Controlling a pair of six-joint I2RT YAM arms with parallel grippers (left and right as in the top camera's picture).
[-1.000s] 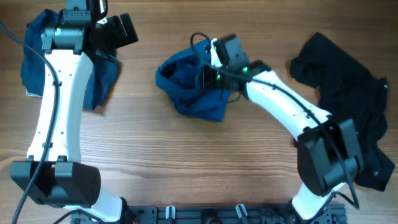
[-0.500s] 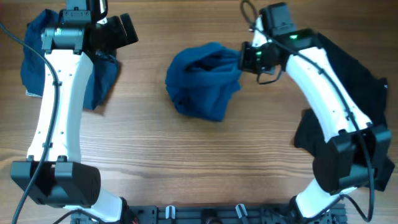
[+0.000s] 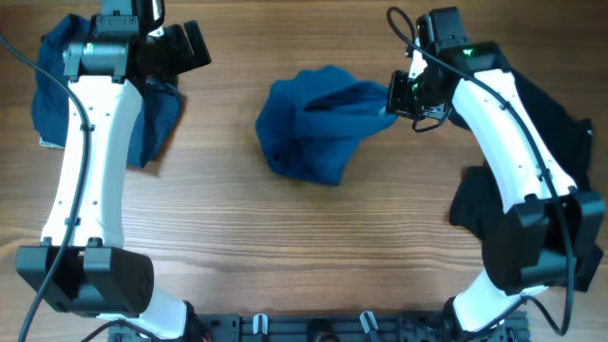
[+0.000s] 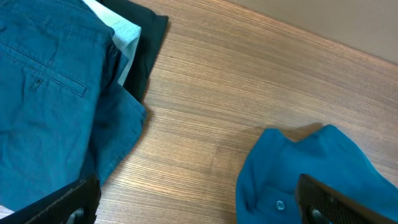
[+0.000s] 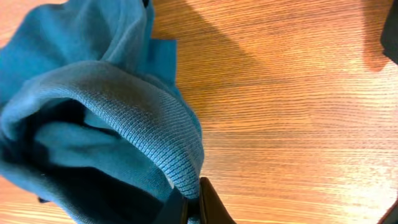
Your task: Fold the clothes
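At the centre of the table (image 3: 285,247), the blue sweater (image 3: 318,128) lies crumpled in a loose heap, with its right edge stretched sideways. The right gripper (image 3: 391,95) is clamped narrowly on the ribbed hem (image 5: 149,130). The left gripper (image 3: 193,46) stands wide and holds nothing, near the folded blue trousers (image 4: 43,81).

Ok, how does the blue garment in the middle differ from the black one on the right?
The blue garment is bunched in a compact heap at centre; the black garment sprawls wider along the right edge. The right gripper pinches the blue garment's ribbed hem; the black garment is ungripped, partly hidden under that arm. Both are unfolded.
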